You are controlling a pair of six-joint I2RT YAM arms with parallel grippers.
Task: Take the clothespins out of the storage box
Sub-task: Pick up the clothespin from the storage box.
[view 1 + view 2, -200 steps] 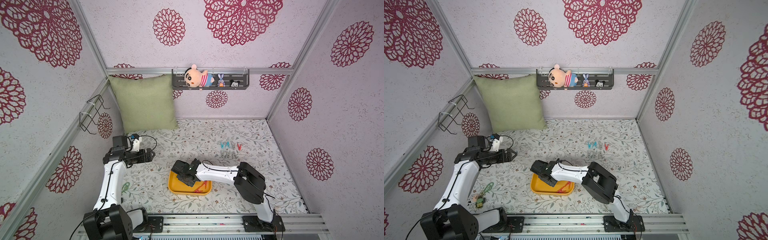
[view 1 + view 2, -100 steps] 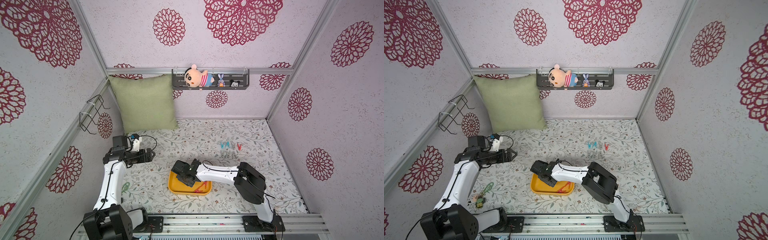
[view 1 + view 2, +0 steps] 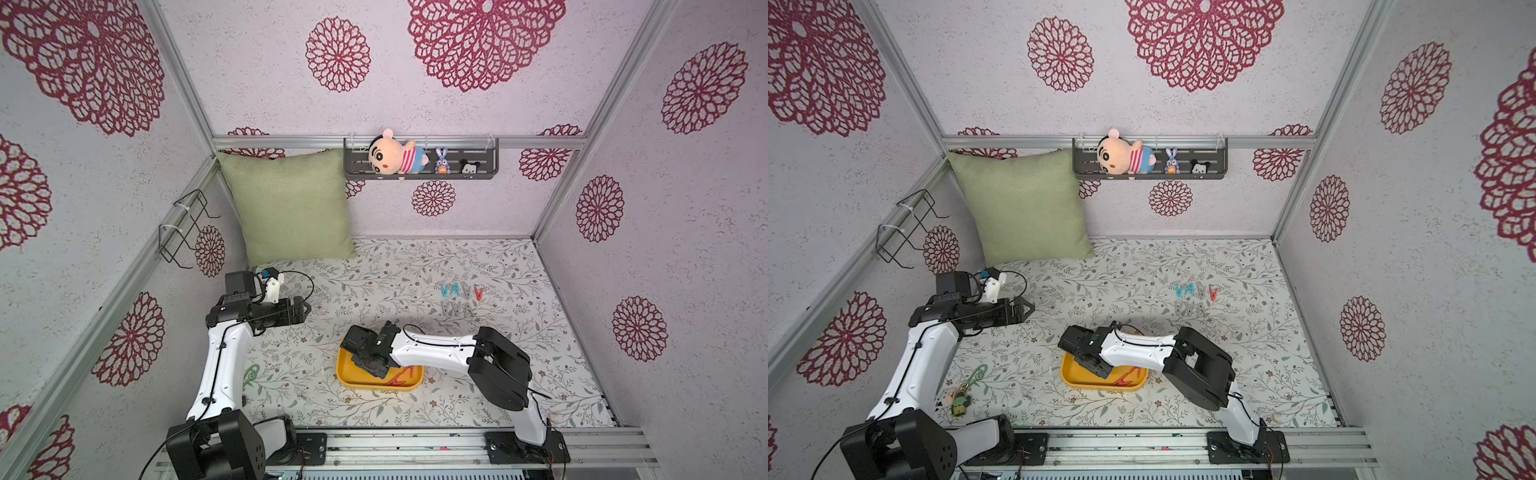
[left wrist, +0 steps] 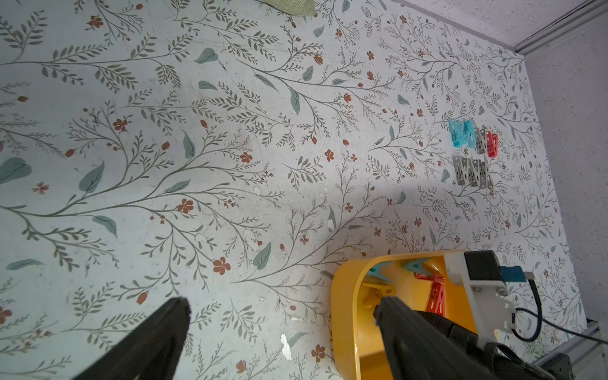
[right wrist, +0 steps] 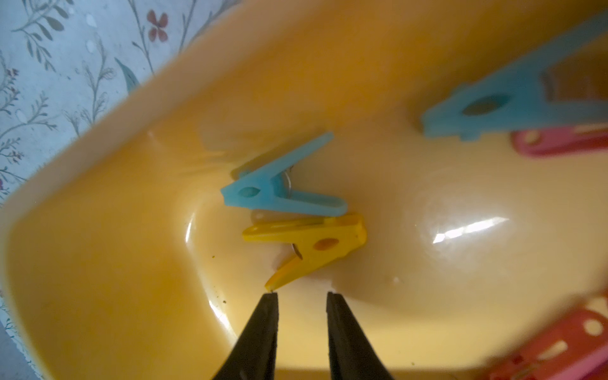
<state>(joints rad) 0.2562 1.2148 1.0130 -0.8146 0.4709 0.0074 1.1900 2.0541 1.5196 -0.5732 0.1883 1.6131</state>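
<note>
Inside the storage box point(image 5: 98, 230), which sat low in the centre of both top views, a yellow clothespin point(image 5: 309, 246) lay on its side touching a blue clothespin point(image 5: 279, 194). Another blue one and several red ones lay elsewhere in the tray. The right gripper point(image 5: 302, 299) hung just short of the yellow clothespin's splayed leg, its jaws a narrow gap apart and grasping nothing. To lift the yellow one cleanly, it would probably have to advance until both jaws straddled the body near the spring rather than the thin leg tip. It would then have to close without dragging the blue neighbour along, and the glossy tray floor looked likely to let a pin skid away from a one-sided push. A group of clothespins point(image 3: 459, 297), blue, grey and red, sat in two short rows on the bench point(image 3: 415, 266), right of centre in a top view and well apart from the box. The left gripper point(image 3: 301, 309) hovered left of centre, spread wide and empty, clear of the right arm's reach. A green cushion point(image 3: 291, 208), a wall shelf point(image 3: 419, 172) of toys and a wire rack point(image 3: 183, 232) stood further back and obstructed nothing.
</note>
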